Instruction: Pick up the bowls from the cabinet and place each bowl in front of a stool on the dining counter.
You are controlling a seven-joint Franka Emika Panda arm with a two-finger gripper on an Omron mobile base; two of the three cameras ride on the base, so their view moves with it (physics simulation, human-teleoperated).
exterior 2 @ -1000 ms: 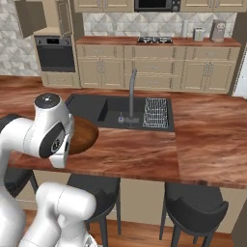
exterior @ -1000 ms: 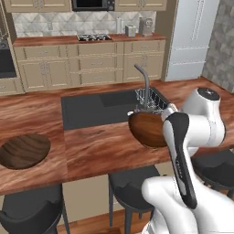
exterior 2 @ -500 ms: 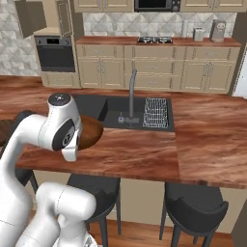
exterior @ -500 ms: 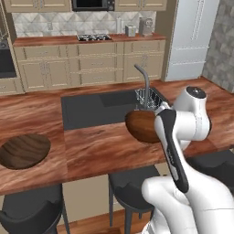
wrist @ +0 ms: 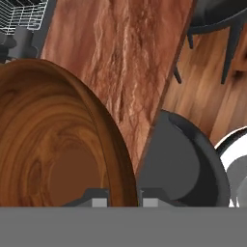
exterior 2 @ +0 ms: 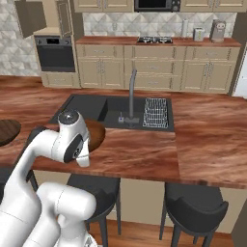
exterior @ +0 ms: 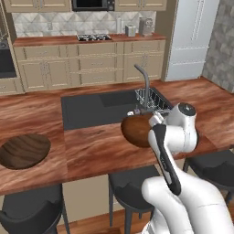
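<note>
My gripper (wrist: 123, 198) is shut on the rim of a dark brown wooden bowl (wrist: 48, 144). It holds the bowl (exterior: 136, 130) tilted, low over the dining counter (exterior: 91, 153), just in front of the sink's right end. From the right base view the bowl (exterior 2: 97, 135) peeks out behind my wrist. A second bowl (exterior: 24, 151) lies flat on the counter at the left, above a stool (exterior: 32, 212). Another stool (exterior: 132, 183) stands below the held bowl; its seat (wrist: 181, 161) shows past the counter edge. The cabinet (exterior 2: 41, 17) stands with its doors swung wide at upper left.
The black sink (exterior: 98, 107) with its faucet (exterior: 144, 84) and a wire rack (exterior 2: 156, 112) lies just behind the held bowl. A third stool (exterior 2: 195, 207) stands at the right. Bare counter top (exterior 2: 207, 140) stretches to the right of the sink.
My wrist has swung a little toward the counter's middle and dipped lower, carrying the bowl with it. The bowl on the left has stayed put.
</note>
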